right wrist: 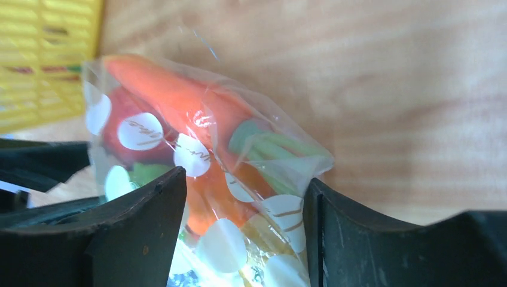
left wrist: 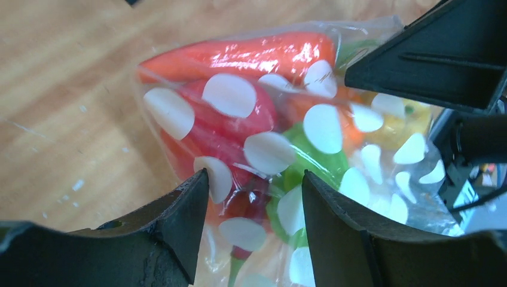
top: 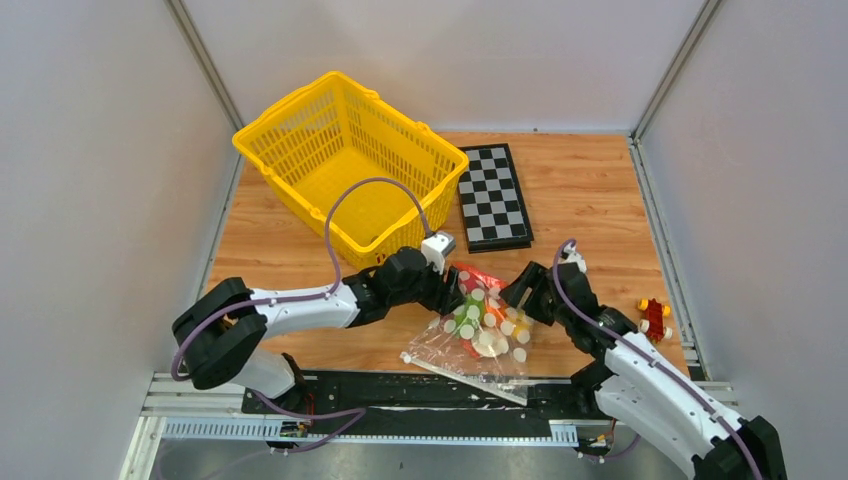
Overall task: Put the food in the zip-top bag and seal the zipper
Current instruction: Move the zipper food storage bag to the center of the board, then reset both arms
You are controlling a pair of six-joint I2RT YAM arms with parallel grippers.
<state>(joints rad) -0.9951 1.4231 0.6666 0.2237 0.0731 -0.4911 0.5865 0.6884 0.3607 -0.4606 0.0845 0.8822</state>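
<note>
The zip-top bag (top: 487,335), clear with white dots, is held up off the wood between my two grippers. Its zipper (top: 465,373) is the pale strip along the near edge. The food is inside it: an orange carrot (left wrist: 239,54), a red tomato (left wrist: 230,128), a green pepper (left wrist: 311,158), a red chili (left wrist: 248,206) and something yellow (left wrist: 397,128). My left gripper (top: 452,297) holds the bag's far left end, its jaws (left wrist: 256,176) pressed on the bulging plastic. My right gripper (top: 517,297) holds the far right end, where plastic fills the gap (right wrist: 245,178) from finger to finger.
A yellow mesh basket (top: 350,165) stands at the back left, just behind my left wrist. A folded checkerboard (top: 493,195) lies behind the bag. A small red and yellow toy (top: 654,318) sits near the right wall. A black rail (top: 400,395) runs along the near edge.
</note>
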